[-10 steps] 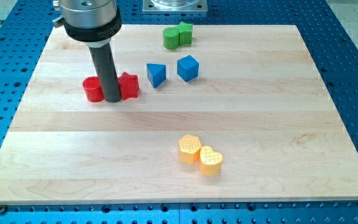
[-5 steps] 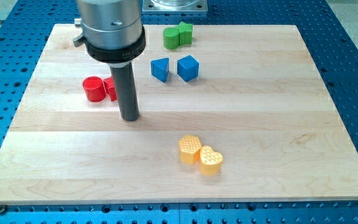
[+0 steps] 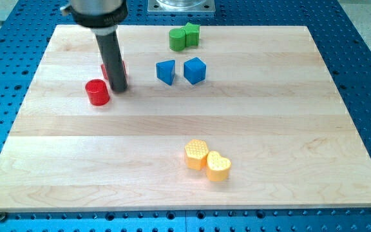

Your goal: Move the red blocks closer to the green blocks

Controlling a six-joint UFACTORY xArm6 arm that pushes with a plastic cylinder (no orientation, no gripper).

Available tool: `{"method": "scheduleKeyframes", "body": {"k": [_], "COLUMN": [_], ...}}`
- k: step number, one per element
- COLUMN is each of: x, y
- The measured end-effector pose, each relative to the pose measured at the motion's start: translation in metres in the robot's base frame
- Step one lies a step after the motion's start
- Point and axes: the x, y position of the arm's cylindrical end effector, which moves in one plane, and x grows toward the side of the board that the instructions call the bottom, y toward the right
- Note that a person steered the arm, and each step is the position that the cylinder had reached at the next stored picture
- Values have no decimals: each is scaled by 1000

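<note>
My tip point(image 3: 118, 89) rests on the board just right of the red cylinder point(image 3: 98, 93), with a small gap between them. A second red block point(image 3: 124, 68) sits right behind the rod, mostly hidden by it, so its shape cannot be made out. Two green blocks point(image 3: 184, 37) stand touching each other near the view's top edge, to the upper right of my tip.
Two blue blocks, a wedge-like one point(image 3: 165, 71) and a cube point(image 3: 194, 69), lie to the right of the red blocks and below the green pair in the view. Two yellow blocks point(image 3: 207, 160), one hexagonal and one heart-shaped, sit together near the view's bottom. The wooden board point(image 3: 288, 116) lies on a blue perforated table.
My tip swung down and right, then back up and left. The second red block was pushed toward the view's top and now sits apart from the red cylinder.
</note>
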Motion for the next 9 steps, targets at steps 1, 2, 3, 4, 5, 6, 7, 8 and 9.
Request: {"method": "scheduleKeyframes", "body": {"k": [1,2,3,4,5,6,7,8,9], "x": [-12,-45,-66,-76,-75,-115,-121,-121,-78], "y": [-13,-35,-39,-27,-95,-45,34,17,-53]}}
